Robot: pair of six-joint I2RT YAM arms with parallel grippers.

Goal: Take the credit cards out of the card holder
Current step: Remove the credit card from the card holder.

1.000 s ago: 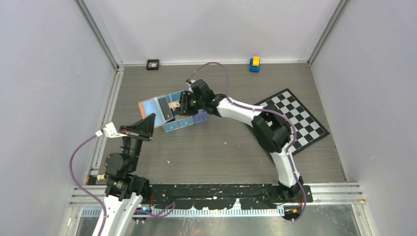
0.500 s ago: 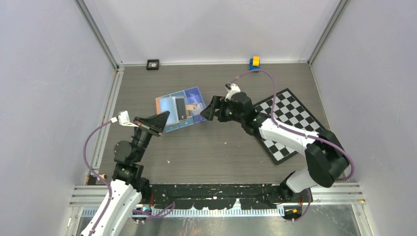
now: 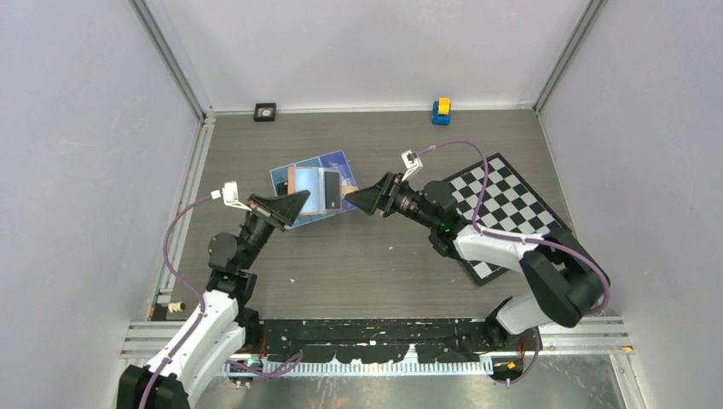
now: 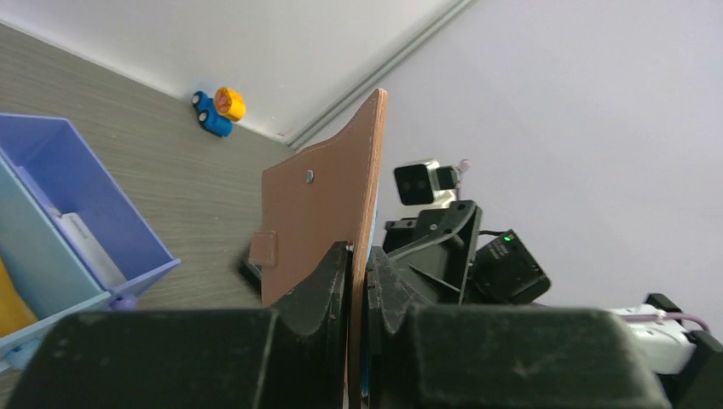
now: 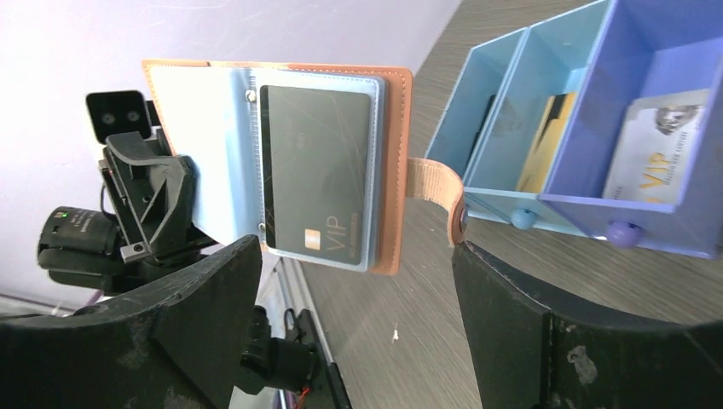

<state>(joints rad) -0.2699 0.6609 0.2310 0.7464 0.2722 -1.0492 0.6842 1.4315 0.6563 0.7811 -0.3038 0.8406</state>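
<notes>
The left fingers are clamped together on the lower edge of the card holder. They hold it up off the counter, standing on edge and folded open, close by the blue tray. The right fingers face its open side, spread wide apart and gripping nothing.

Inside the holder, one dark grey card sits in a clear sleeve. The sleeve next to it looks empty. A tan strap with a snap stud sticks out from the holder's edge towards the tray.

From the right wrist I count three compartments in the tray. One holds an orange-yellow card and the next a pale card. The compartment nearest the holder shows only a dark sliver that I cannot make out.

That makes three cards I can plainly see: one in the holder and two in the tray. Further off on the counter lie a checkered board and a small blue and yellow toy.
</notes>
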